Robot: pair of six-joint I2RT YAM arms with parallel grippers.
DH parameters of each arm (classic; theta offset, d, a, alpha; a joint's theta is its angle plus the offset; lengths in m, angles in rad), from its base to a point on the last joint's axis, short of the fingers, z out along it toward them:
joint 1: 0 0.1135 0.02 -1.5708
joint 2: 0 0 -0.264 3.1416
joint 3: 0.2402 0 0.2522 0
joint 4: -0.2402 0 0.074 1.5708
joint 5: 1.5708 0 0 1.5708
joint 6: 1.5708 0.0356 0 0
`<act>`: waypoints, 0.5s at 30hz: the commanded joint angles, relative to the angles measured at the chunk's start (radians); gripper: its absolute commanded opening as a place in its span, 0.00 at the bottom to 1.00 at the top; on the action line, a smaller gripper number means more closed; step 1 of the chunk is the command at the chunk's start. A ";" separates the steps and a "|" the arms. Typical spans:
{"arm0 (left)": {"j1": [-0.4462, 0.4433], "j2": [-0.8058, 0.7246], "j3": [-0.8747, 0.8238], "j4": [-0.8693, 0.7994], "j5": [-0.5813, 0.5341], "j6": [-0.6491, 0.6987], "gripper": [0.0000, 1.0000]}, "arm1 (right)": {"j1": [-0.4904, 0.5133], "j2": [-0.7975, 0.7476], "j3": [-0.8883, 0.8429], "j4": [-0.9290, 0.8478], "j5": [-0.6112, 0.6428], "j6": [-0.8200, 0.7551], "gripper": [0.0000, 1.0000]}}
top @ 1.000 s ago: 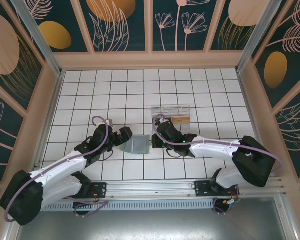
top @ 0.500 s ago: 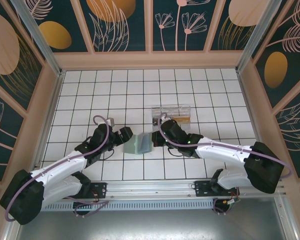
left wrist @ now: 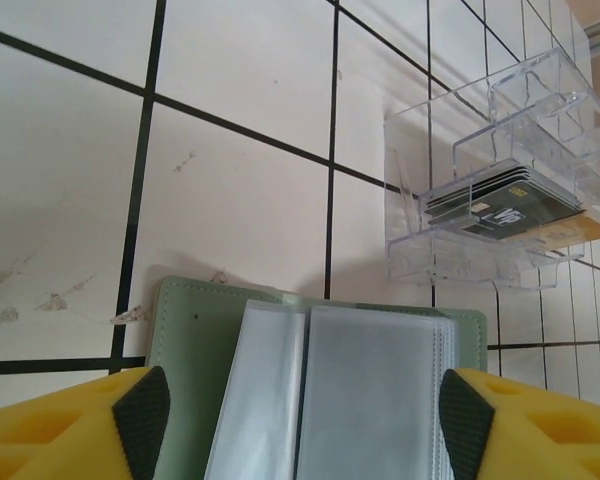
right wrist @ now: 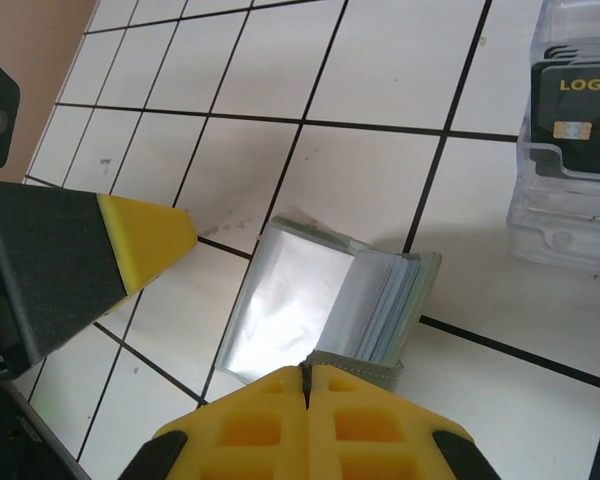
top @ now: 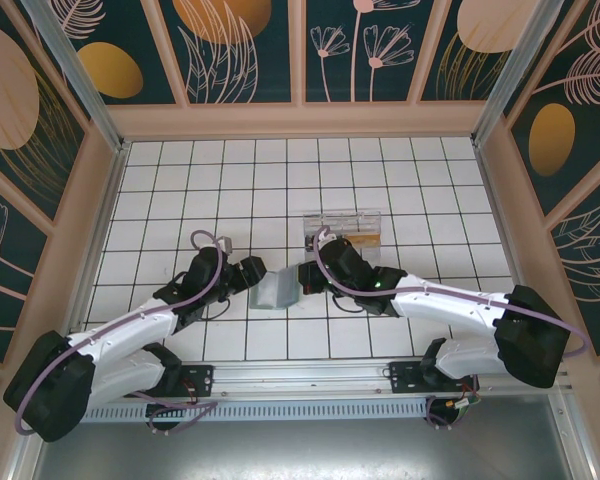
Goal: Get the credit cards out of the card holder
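The grey-green card holder (top: 275, 292) lies open on the white tiled table between my two grippers. In the left wrist view its green cover (left wrist: 195, 350) carries a fan of pale clear sleeves (left wrist: 380, 390). I cannot tell credit cards from sleeves there. My left gripper (left wrist: 303, 425) is open, its black pads (left wrist: 140, 410) standing either side of the holder. One of its yellow fingers (right wrist: 145, 240) stands clear of the holder's left edge. My right gripper (right wrist: 308, 370) is shut on the holder's right cover edge (right wrist: 365, 368), holding that panel raised.
A clear plastic box (top: 345, 228) stands just behind the holder, with dark cards (left wrist: 510, 200) stacked inside; one reads "LOGO" (right wrist: 580, 90). Patterned walls enclose the table on three sides. Open tiles lie to the left and at the back.
The holder's right panel has been lifted. My left gripper's jaws have narrowed and moved in around the holder. My right gripper stays shut.
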 commanded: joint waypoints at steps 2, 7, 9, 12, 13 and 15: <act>0.005 0.027 0.021 0.047 0.036 0.022 0.60 | 0.002 -0.027 0.023 0.010 -0.014 -0.017 0.00; 0.000 0.067 -0.002 0.112 0.067 0.009 0.33 | 0.010 0.020 0.098 0.019 -0.048 -0.044 0.00; -0.001 0.094 -0.006 0.119 0.066 0.008 0.30 | 0.012 0.035 0.109 0.024 -0.055 -0.046 0.00; -0.001 0.135 -0.004 0.111 0.060 0.011 0.27 | 0.016 0.051 0.121 0.043 -0.083 -0.046 0.00; -0.001 0.145 -0.002 0.104 0.055 0.012 0.27 | 0.018 0.057 0.129 0.038 -0.083 -0.049 0.00; -0.001 0.151 0.000 0.099 0.046 0.013 0.27 | 0.021 0.065 0.136 0.020 -0.066 -0.054 0.00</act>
